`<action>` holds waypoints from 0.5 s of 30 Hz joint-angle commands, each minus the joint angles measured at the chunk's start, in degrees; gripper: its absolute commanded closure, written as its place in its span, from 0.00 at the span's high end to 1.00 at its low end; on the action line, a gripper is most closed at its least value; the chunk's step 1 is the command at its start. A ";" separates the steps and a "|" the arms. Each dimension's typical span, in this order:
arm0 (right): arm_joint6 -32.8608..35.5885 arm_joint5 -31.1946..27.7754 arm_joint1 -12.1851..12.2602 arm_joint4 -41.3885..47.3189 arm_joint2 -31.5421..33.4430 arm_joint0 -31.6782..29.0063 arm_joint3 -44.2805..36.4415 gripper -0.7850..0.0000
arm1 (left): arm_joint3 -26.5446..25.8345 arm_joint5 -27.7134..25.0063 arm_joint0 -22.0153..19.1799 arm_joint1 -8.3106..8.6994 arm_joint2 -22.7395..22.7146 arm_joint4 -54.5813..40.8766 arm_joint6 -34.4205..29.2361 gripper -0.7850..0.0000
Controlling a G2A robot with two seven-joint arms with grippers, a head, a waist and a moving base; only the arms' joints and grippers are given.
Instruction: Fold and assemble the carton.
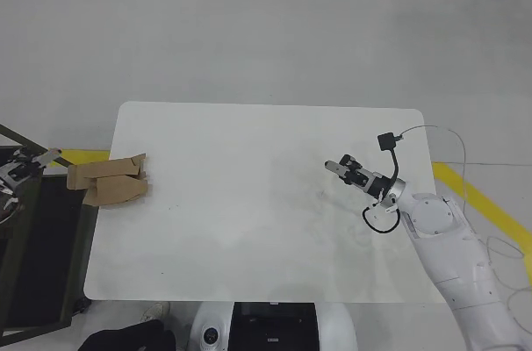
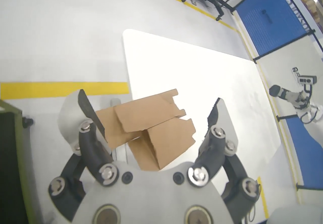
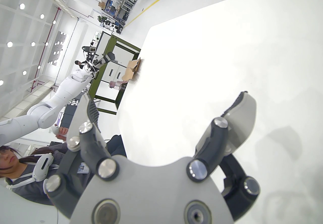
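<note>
1. The brown corrugated cardboard carton [image 1: 108, 180] lies partly folded and fairly flat at the left edge of the white rounded-corner surface [image 1: 266, 237]. Its flaps are loose and uneven, and its left end juts out past that edge.
2. In the left wrist view the carton's [image 2: 151, 124] panels overlap at angles. A notched flap points toward the middle of the surface, and a creased corner sits nearest the camera.
3. The left hand [image 1: 48, 156] hangs beyond the left edge of the surface, above an olive-green metal frame [image 1: 11, 254] that stands beside it. Its fingers are spread wide and grip nothing, and the carton shows in the gap between them.
4. The left hand is just beside the carton's overhanging end. It looks to be clear of the cardboard, though the angle is too poor to rule out a light touch by one fingertip.
5. The right hand [image 1: 332, 164] is over the right part of the surface, well apart from the carton and pointing toward it. In its own wrist view its fingers [image 3: 90, 109] stand wide apart and empty, with bare white surface below.
6. A yellow floor line [image 1: 463, 184] runs along the floor by the right edge of the surface.
</note>
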 commanded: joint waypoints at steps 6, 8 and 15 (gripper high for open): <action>0.00 0.00 0.00 0.00 0.00 0.00 0.00 1.00 | 10.04 6.04 -8.58 0.24 1.53 6.83 -3.77 1.00; 0.00 0.00 0.00 0.00 0.00 0.00 0.00 1.00 | 11.85 6.76 -10.22 0.04 2.59 9.19 -3.65 1.00; 0.00 0.00 0.00 0.00 0.00 0.00 0.00 1.00 | 18.48 10.05 -15.67 -1.02 5.68 12.94 -4.04 1.00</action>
